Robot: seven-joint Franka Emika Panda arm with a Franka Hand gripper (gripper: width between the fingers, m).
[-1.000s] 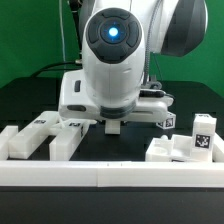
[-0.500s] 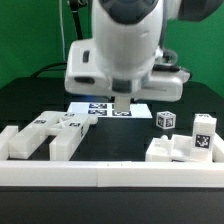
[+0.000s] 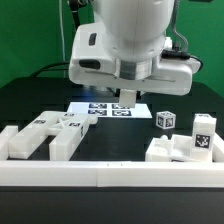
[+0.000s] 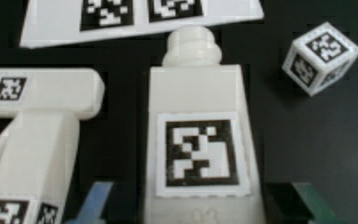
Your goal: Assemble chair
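Chair parts (image 3: 62, 136) are not yet joined; I find them in 4 places: 2 clusters on the table, 1 piece in the gripper, 1 loose cube.

1. Arm (image 3: 125, 35): fills the upper middle of the exterior view and hangs over the black table (image 3: 30, 95).
2. Border rail (image 3: 110, 174): white, runs along the near edge of the table.
3. Left cluster (image 3: 25, 142): slabs and bars lying flat at the exterior view's left, tags facing up.
4. Right cluster (image 3: 172, 150): blocky pieces at the exterior view's right, with 1 tagged post standing upright on its far side.
5. Marker board (image 3: 95, 108): flat on the table between the clusters, further back.
6. Post (image 4: 197, 120): tagged, with a round peg at its free end. The gripper (image 3: 128, 90) is clamped on it, its fingers (image 4: 94, 200) pressed to either side. The peg end points to the back, near the marker board's edge; I cannot tell whether it touches.
7. Cube (image 3: 166, 120): small, tagged, alone on the table, just beside the held post, apart from the right cluster.
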